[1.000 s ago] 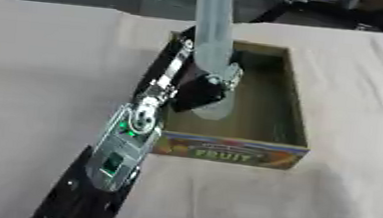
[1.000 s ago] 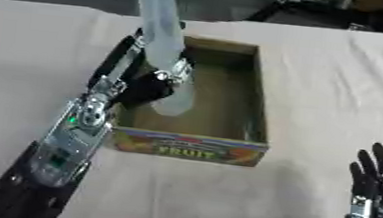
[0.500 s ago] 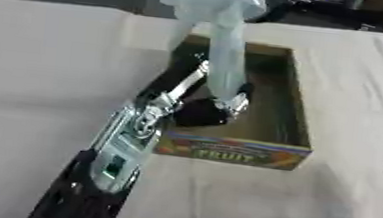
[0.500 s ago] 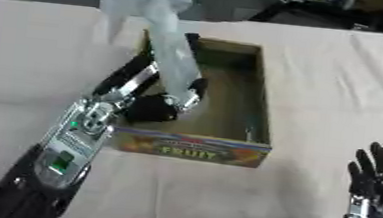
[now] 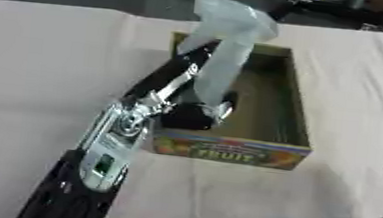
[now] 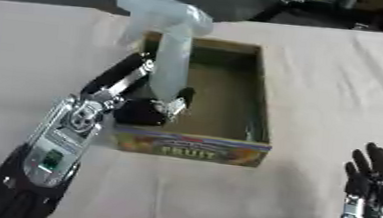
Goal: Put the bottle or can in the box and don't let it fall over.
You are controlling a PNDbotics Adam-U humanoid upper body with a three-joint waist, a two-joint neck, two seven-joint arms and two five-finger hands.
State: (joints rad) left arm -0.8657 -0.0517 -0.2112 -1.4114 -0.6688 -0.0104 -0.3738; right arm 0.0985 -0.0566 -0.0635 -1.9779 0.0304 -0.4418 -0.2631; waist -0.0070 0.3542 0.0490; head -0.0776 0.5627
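Cloth-covered surface (image 5: 42,56) carries the box (image 5: 226,149); inside it, the pale bottle (image 5: 222,58) is pinched low by the left hand (image 5: 196,114) and now leans more, risking toppling. Beside the box, the right hand (image 6: 369,198) hovers spread.

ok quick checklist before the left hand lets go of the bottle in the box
1. Left hand curled round the translucent bottle: ok.
2. Bottle's lower end inside the FRUIT cardboard box, by its left wall: ok.
3. Bottle upright: not ok, it looks tilted, top leaning away from the hand.
4. Base resting on the box floor: cannot tell, the hand hides it.
5. Right hand open, low at the right, apart from the box: ok.
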